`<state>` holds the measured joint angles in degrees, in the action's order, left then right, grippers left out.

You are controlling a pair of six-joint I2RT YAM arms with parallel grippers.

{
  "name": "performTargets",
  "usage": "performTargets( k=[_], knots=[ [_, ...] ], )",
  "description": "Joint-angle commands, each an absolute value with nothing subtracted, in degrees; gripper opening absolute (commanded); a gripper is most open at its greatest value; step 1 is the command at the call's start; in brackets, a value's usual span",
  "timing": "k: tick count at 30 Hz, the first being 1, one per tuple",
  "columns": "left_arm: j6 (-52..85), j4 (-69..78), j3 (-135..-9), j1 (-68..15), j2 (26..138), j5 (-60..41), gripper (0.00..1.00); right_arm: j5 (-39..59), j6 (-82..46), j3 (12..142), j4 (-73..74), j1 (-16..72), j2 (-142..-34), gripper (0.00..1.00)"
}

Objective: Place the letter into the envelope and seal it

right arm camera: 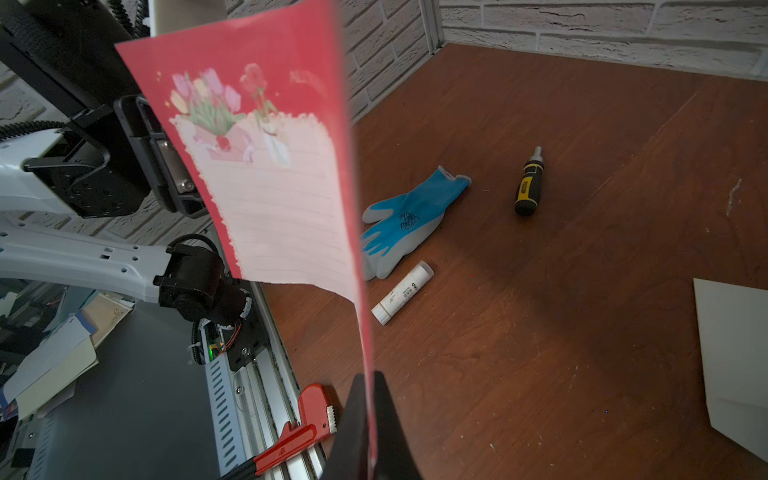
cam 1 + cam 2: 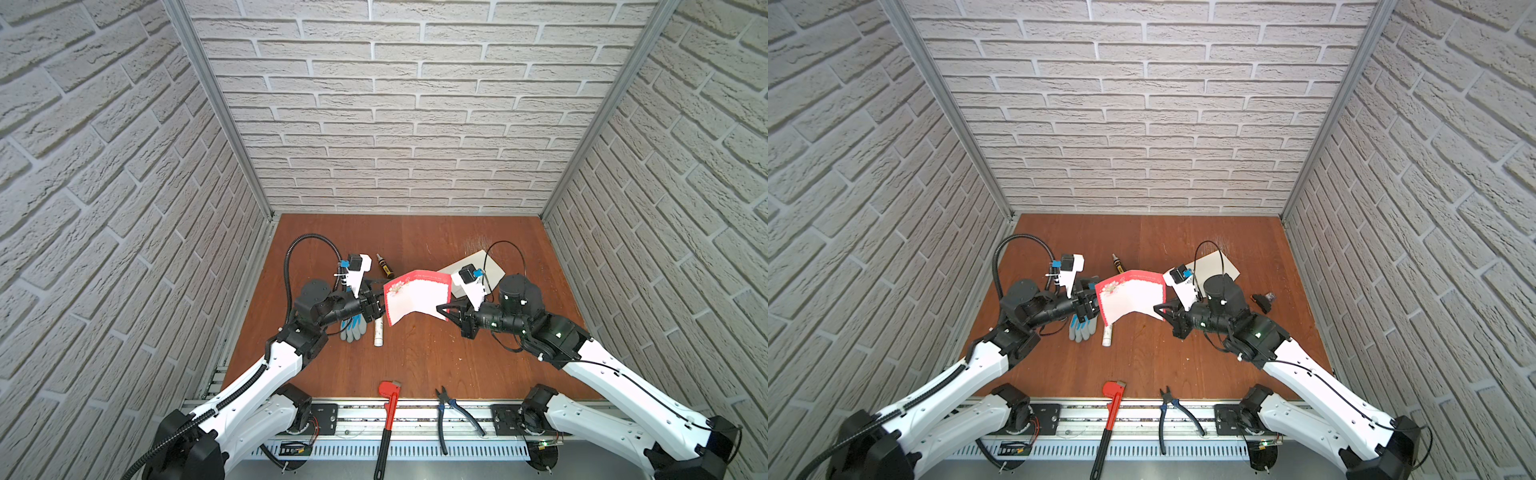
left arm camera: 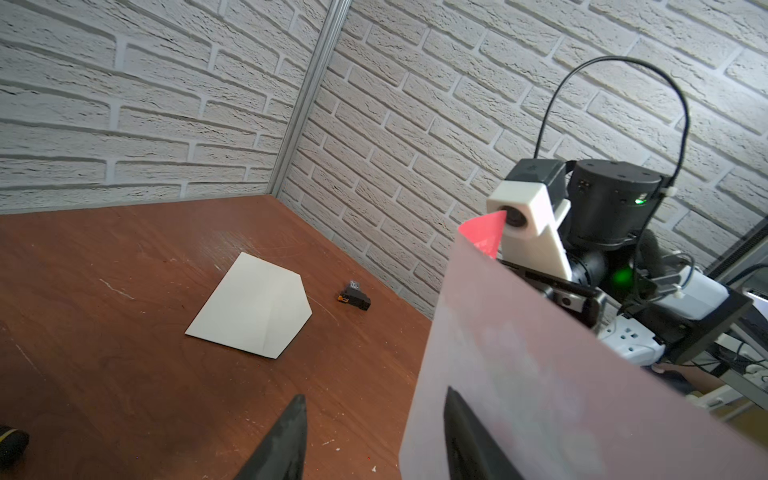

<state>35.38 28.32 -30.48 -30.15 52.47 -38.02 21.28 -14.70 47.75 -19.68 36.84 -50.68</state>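
Count: one letter [image 2: 415, 297], one envelope [image 3: 253, 307], two grippers. Right gripper [image 1: 369, 386] is clamped on the letter's edge, holding it aloft over the table [image 2: 415, 361]. Left gripper [image 3: 374, 397] stands parted around the opposite edge, not pinching. Envelope lies flat on the table, flap open.

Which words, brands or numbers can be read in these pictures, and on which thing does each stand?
No text can be read with certainty.
glue stick: dark print along the tube, too small.
letter: pale lettering on the red edge, blurred.
glove: dark emblem, no legible word.
pipe wrench: small mark on the red handle, blurred.
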Motion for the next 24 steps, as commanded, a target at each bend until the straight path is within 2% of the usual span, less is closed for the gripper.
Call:
performTargets(
  k=[1, 8, 24],
  knots=[
    [34.7, 32.6, -30.2, -30.9, 50.3, -40.3, 0.56, 20.3, -15.9, 49.4, -18.9, 36.6, -50.6, 0.06],
    [35.0, 31.7, -29.9, -32.7, 48.2, -42.2, 0.66, 20.4, -16.9, 49.9, -19.4, 36.6, -51.5, 0.06],
    [31.6, 21.3, -30.1, -32.7, 44.0, -41.5, 0.73, 20.6, -19.0, 52.1, -21.1, 35.6, -53.0, 0.06]
  ],
)
